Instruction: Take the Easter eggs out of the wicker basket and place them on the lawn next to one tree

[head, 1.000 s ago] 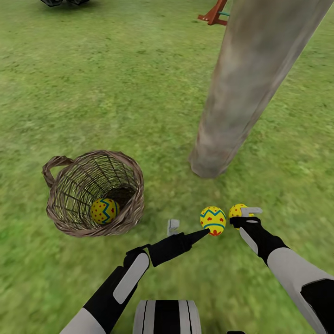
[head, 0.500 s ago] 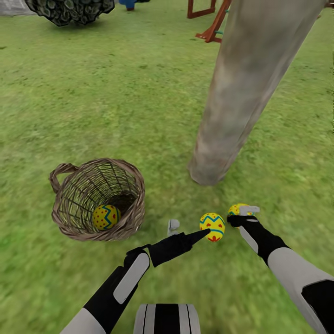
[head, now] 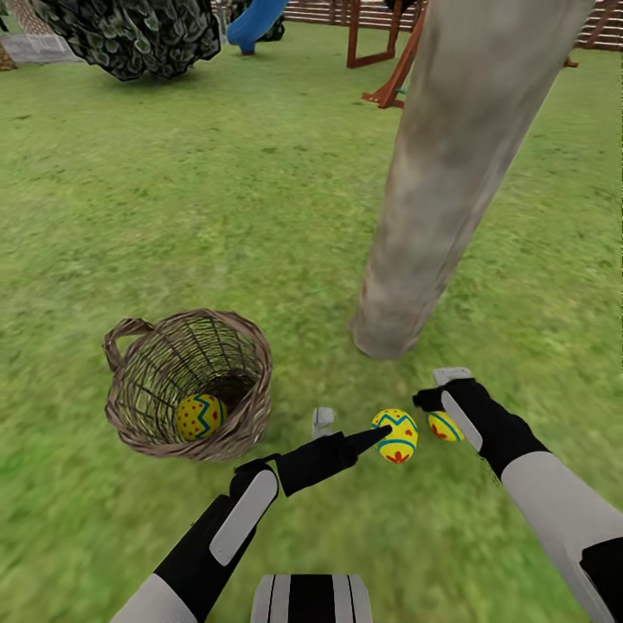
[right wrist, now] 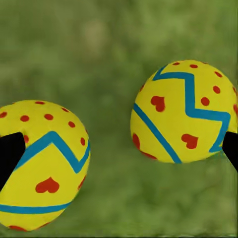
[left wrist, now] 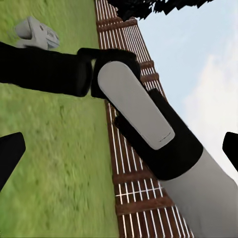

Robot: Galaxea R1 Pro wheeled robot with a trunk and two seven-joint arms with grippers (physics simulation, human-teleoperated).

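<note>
So two yellow eggs w/ red hearts & blue zigzag bands [head: 396, 435] [head: 445, 427] lie on the mottled green grass [head: 216, 199] near the foot of the thick grey-brown tree trunk [head: 450, 182]; the third egg [head: 199, 417] sits low in the round brown open-weave wicker basket [head: 251, 363], which stands apart from the trunk.

My right gripper [head: 445, 388] hovers over the egg pair, fingers spread, holding nothing. My left gripper [head: 346, 430] is spread too, empty, one tip beside the nearer egg.

Egg looks hard, smooth, round: likely light, prob. slippery & apt to roll. I'd pinch across the middle band.

Basket rim is narrow w/ steep walls, so come straight down. Open lawn all round; the trunk is the one obstacle.
</note>
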